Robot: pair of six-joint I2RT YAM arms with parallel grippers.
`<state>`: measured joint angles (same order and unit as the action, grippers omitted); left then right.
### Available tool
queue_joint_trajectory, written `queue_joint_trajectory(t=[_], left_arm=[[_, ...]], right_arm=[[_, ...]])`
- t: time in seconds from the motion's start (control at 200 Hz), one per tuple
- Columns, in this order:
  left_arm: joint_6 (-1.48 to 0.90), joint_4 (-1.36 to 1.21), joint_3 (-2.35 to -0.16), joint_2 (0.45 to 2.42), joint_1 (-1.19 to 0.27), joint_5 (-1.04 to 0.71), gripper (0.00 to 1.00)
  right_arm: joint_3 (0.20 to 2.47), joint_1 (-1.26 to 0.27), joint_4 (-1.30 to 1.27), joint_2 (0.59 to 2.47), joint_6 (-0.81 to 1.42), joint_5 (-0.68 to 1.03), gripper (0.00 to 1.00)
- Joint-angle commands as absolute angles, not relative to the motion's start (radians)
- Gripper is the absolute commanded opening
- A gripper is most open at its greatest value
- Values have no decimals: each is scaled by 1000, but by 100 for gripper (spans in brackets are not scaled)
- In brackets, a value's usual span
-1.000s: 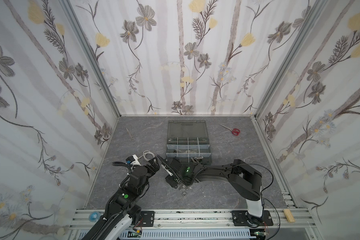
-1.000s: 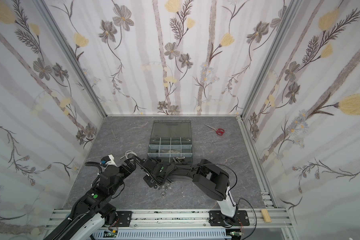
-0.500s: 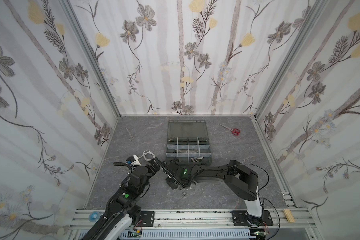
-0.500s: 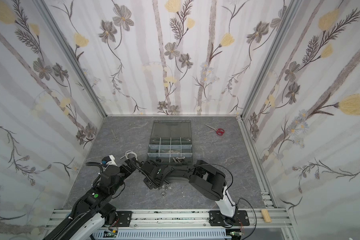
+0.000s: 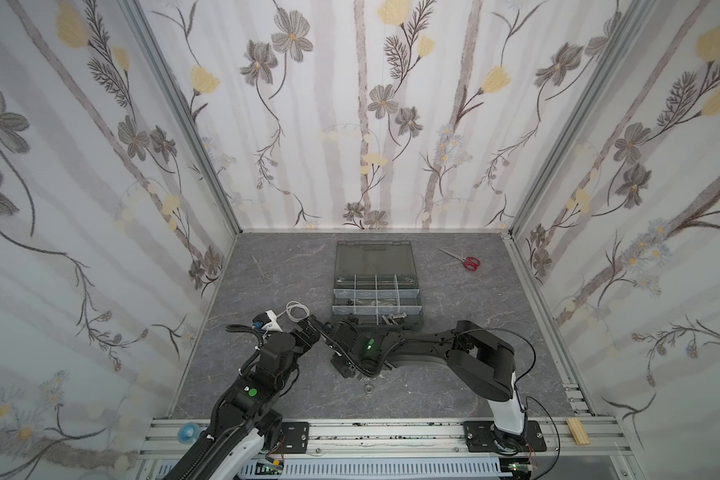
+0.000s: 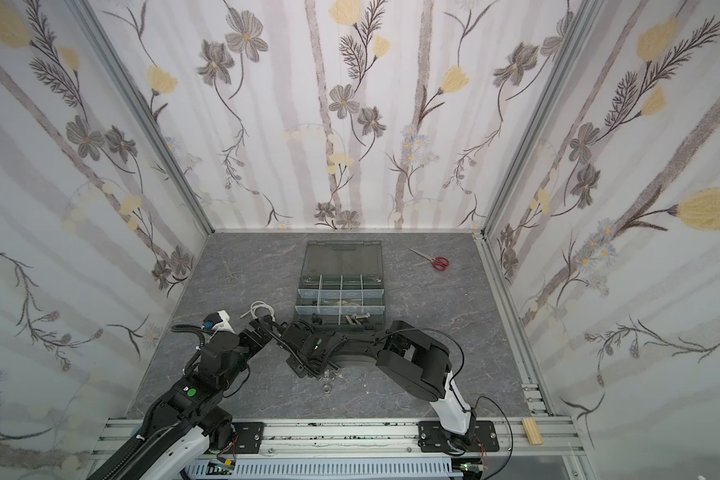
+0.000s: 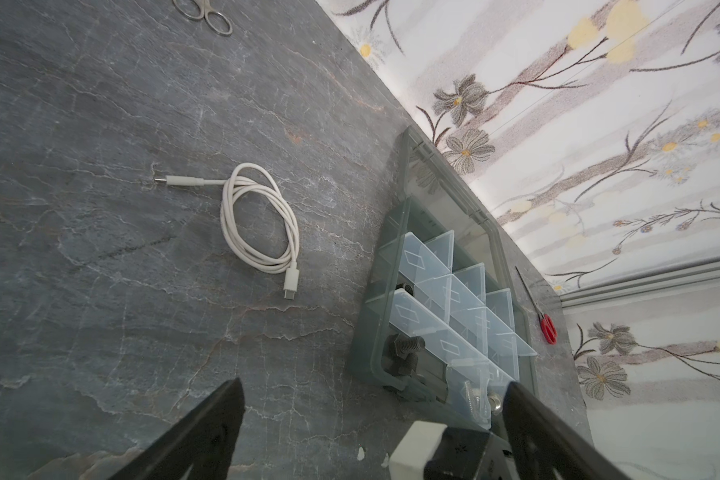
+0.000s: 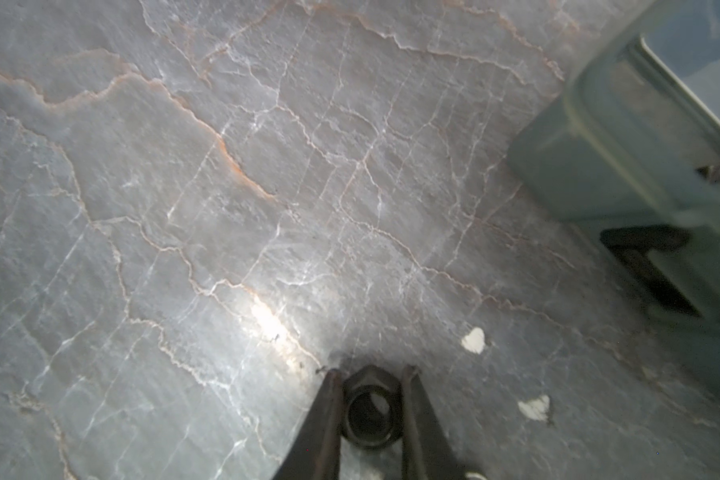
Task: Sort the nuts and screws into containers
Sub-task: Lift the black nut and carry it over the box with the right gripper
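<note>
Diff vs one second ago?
The right arm shifted slightly left in both top views; the right gripper has closed onto a black hex nut. The left gripper stays open; organizer case, white cable and red scissors unmoved.

In both top views, the left arm (image 5: pixel 267 374) at lower left and the right arm (image 5: pixel 474 361) at lower right are boxy matte-black links. Each rises from a white base segment (image 5: pixel 506 413) bolted to a black plate (image 5: pixel 481 436). Ribbed black hose (image 5: pixel 242 330) loops along both. The left carries a green dot (image 5: pixel 250 391), the right a green light (image 5: pixel 370 343). A white-and-blue plug (image 5: pixel 267 321), possibly a camera connector, tops the left wrist.
</note>
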<state>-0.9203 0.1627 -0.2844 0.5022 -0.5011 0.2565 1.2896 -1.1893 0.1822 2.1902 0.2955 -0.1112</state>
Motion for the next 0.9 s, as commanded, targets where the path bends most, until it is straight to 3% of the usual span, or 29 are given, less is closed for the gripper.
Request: queue_joint_trajectory(t=[0.0,0.635,0.894], left_arm=[[-918,158,-284,500,-500,249,100],[-857,155,-292,516,-500,222,91],[-850,153,-296,545,-500,171,89]], right_arm=[[1279,-1188,187,2187,306,-107,16],[1282,-1022,70,2024,337,17,14],[1372,-937,55,2078,339,50,14]])
